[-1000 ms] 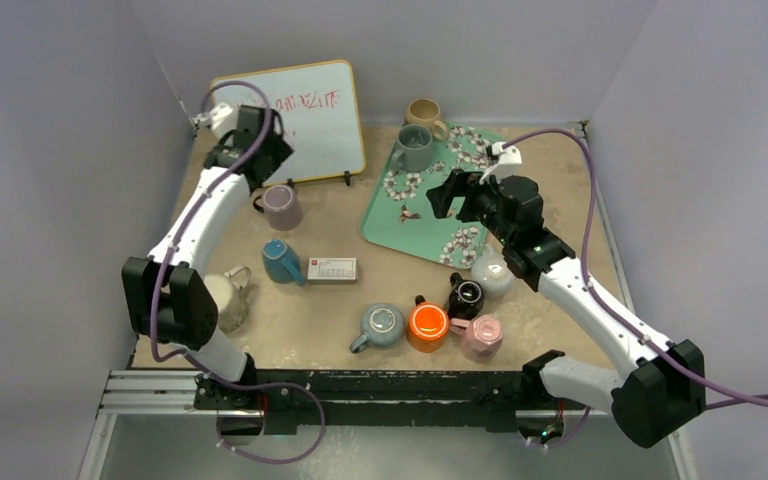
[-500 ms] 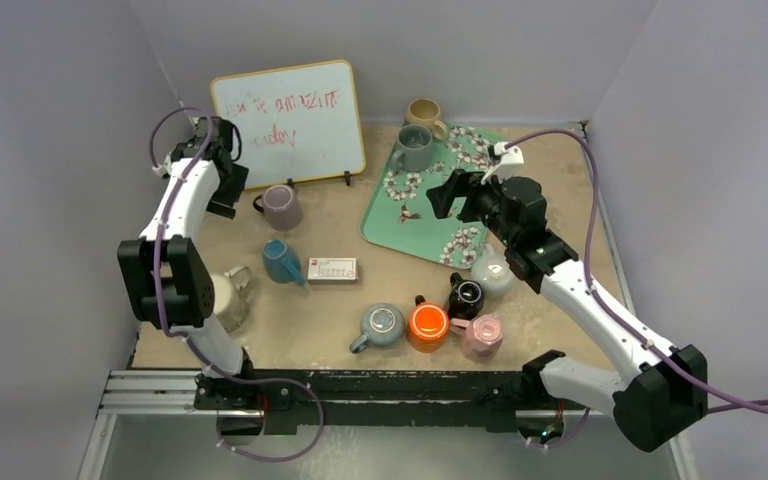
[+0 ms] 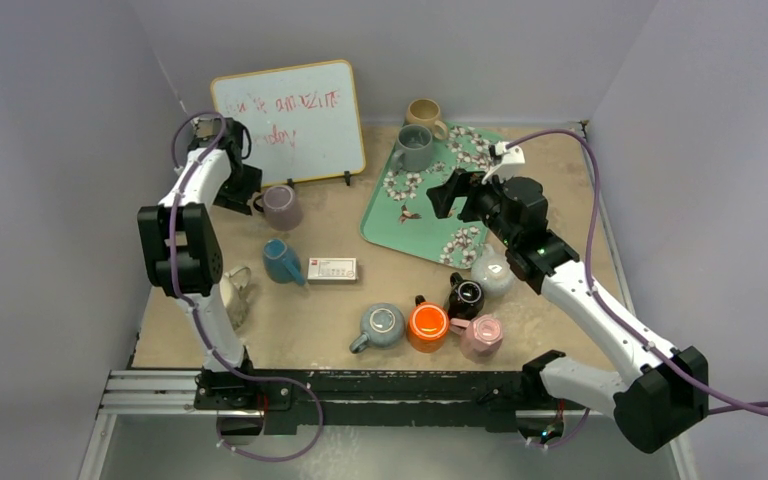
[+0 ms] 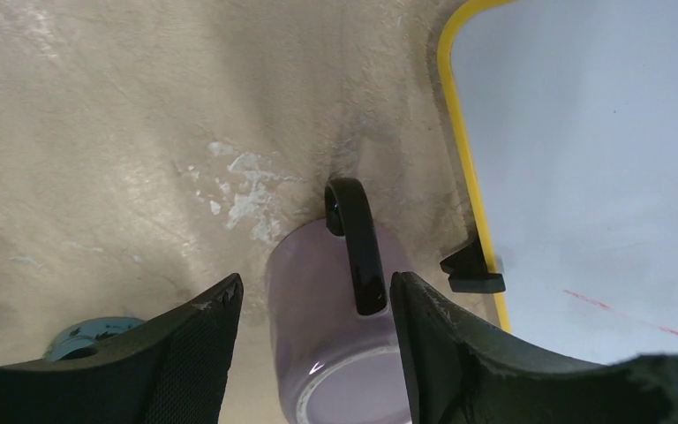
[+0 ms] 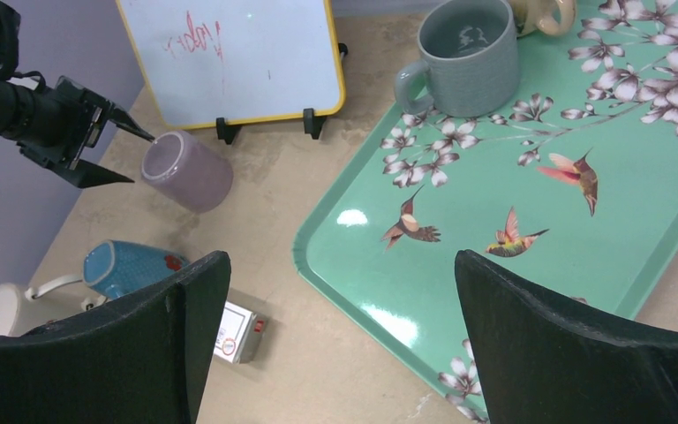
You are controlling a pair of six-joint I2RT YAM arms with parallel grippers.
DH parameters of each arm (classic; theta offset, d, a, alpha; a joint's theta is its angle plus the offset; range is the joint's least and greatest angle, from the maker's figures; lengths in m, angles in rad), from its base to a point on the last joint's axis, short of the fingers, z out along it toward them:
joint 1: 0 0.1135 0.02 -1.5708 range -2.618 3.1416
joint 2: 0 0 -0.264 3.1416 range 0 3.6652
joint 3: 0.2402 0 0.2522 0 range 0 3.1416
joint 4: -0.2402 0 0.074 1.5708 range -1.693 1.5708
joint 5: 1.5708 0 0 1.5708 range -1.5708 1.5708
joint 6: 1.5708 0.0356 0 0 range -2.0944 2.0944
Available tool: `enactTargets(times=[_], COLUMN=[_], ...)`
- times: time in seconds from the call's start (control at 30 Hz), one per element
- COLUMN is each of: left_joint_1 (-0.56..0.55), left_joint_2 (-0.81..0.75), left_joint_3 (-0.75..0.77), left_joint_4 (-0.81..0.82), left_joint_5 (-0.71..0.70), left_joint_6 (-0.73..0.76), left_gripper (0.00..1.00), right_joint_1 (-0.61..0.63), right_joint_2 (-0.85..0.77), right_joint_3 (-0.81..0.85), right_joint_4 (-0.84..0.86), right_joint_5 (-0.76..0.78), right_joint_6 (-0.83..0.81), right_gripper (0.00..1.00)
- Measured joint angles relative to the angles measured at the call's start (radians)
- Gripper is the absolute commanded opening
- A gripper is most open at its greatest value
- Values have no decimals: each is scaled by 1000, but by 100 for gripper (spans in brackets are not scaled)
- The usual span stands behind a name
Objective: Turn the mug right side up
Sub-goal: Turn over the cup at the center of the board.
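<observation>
You had the left tool [image 4: 315,283], jaws apart astride the black handle [image 4: 358,252] of the lilac mug [image 4: 305,322], and the right tool [image 5: 340,265], jaws wide apart, floral tray [image 5: 530,291] beneath.

White shells and black joint housings clad the left arm [image 3: 192,188] and right arm [image 3: 600,318]. A purple cable [image 3: 588,225] runs along each. Black fingers [image 4: 190,353] on the left gripper [image 4: 313,287] appear finely cross-hatched.

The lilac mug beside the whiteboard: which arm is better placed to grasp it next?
Left. The left gripper is at the lilac mug, whose handle lies between its open fingers; the right gripper hangs over the green tray, farther away.
</observation>
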Motion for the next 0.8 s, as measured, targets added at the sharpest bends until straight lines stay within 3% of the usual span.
enactTargets(times=[0.5, 0.8], left_joint_1=[0, 0], left_joint_2=[57, 90], left_joint_3=[26, 23], left_joint_4=[38, 63], left_joint_5=[56, 75], left_joint_6=[0, 2], left_gripper=[53, 41], right_joint_1=[0, 0], right_joint_2=[0, -1], right_joint_3=[0, 0], right_joint_4=[1, 1], right_joint_5=[0, 0], right_joint_6=[-2, -3], right_gripper=[99, 99])
